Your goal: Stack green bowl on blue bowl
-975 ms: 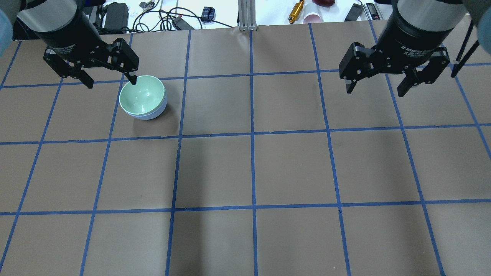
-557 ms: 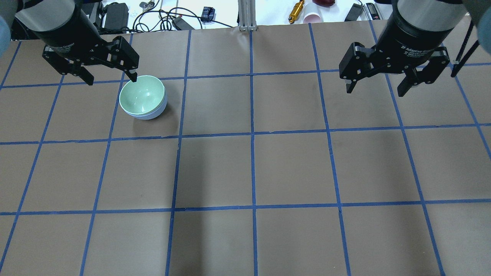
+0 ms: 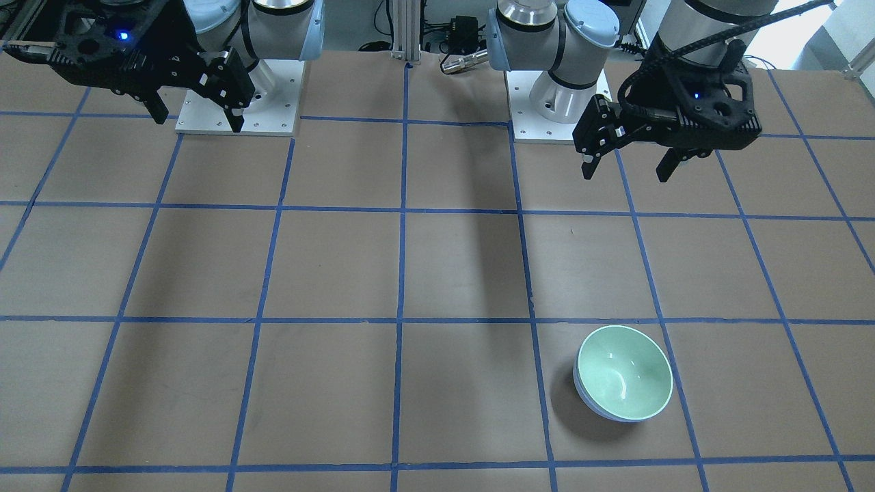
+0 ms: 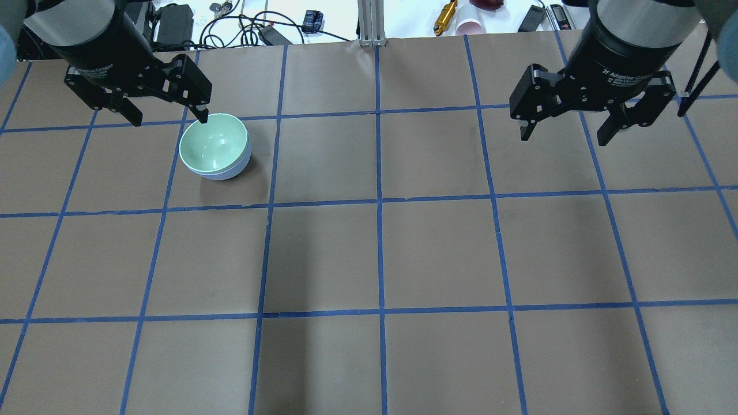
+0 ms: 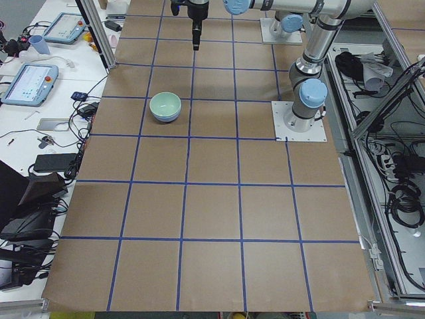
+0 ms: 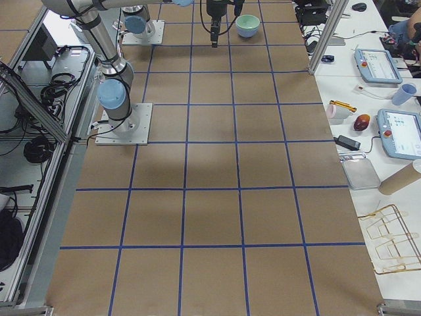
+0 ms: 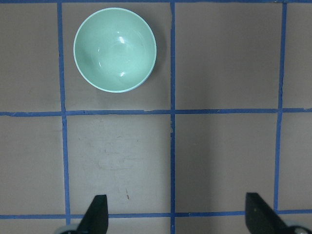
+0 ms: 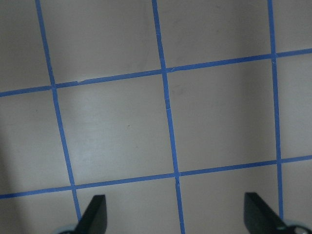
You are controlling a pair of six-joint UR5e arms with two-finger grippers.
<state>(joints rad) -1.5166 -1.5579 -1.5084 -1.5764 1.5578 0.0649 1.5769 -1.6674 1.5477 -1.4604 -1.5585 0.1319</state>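
The green bowl (image 4: 213, 144) sits nested inside the blue bowl (image 4: 235, 171), of which only a thin outer sliver shows. The stack stands on the table at the back left of the overhead view. It also shows in the front view, green bowl (image 3: 625, 372) in blue bowl (image 3: 593, 403), and in the left wrist view, green bowl (image 7: 115, 49). My left gripper (image 4: 169, 121) is open and empty, raised above the table just left of the stack. My right gripper (image 4: 563, 139) is open and empty, raised over the back right.
Brown paper with a blue tape grid (image 4: 379, 202) covers the table. Cables, a pink cup (image 4: 470, 26) and tools lie beyond the far edge. The arm bases (image 3: 236, 96) stand at the robot's side.
My left gripper has shifted slightly, staying beside the stacked bowls. The bowls and my right gripper have not moved.
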